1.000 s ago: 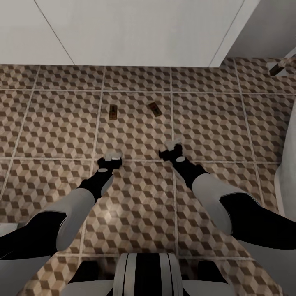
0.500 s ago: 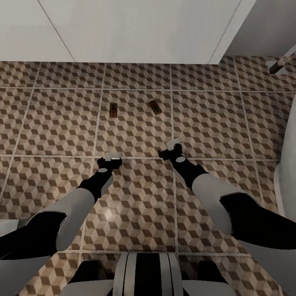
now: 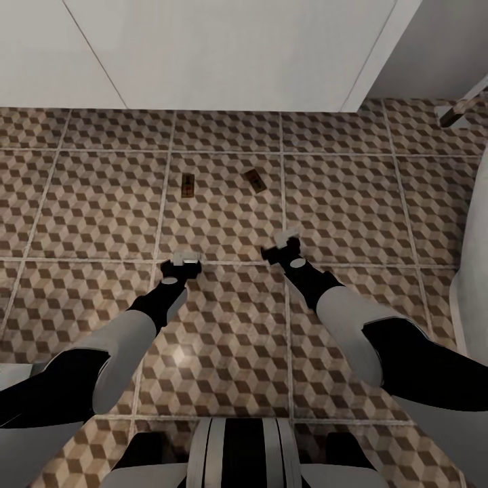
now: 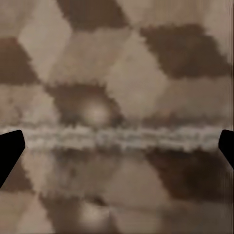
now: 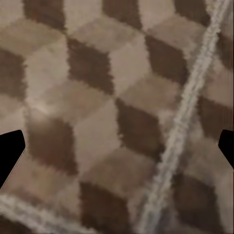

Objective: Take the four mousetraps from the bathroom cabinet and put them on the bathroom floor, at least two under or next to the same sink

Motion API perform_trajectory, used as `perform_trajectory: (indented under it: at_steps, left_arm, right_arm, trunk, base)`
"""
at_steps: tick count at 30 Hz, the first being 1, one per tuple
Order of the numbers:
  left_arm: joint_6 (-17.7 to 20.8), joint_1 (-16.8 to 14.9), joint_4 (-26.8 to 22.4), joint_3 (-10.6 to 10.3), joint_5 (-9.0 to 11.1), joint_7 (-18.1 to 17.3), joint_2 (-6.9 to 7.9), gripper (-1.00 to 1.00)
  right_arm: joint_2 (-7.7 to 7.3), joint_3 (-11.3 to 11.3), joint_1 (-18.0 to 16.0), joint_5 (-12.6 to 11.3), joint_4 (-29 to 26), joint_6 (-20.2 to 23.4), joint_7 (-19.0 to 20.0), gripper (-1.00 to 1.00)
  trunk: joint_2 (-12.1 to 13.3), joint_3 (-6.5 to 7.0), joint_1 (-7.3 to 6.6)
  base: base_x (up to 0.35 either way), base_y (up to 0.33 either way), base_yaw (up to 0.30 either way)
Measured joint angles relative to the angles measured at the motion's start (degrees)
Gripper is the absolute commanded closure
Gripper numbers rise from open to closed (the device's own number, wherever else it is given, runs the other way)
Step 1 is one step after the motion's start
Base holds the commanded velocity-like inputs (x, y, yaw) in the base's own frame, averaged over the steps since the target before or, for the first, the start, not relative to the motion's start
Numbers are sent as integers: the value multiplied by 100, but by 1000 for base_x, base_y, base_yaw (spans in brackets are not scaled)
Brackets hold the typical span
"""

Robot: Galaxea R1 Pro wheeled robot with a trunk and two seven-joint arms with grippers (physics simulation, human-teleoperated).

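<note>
Two mousetraps lie flat on the cube-patterned bathroom floor (image 3: 346, 203), both a short way in front of a white unit. The left mousetrap (image 3: 188, 184) points straight away from me and the right mousetrap (image 3: 254, 179) is turned at a slant. My left gripper (image 3: 186, 257) hangs low over a grout line, just short of the left trap. It is open and holds nothing, as the left wrist view (image 4: 117, 146) shows bare tile between the fingers. My right gripper (image 3: 287, 238) is open too, with nothing in it (image 5: 117, 146), just short of the right trap.
A broad white unit (image 3: 230, 54) with flat panels runs along the far side of the floor. A white curved rim (image 3: 474, 257) borders the right side. A small wood-and-metal object (image 3: 461, 112) sits at the far right.
The floor and all on it have shifted slightly, so the camera moved. Both arms keep their places in the picture, and both traps keep theirs on the floor.
</note>
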Motion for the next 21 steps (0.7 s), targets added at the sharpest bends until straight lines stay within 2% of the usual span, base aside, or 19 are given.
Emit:
perform_trajectory:
  at_steps: [21]
  left_arm:
    - [1, 39, 6, 0, 2, 0, 0, -100]
  right_arm:
    - [0, 0, 0, -2, 7, -7, 0, -100]
  trunk:
    - [28, 465, -54]
  base:
    - [0, 0, 0]
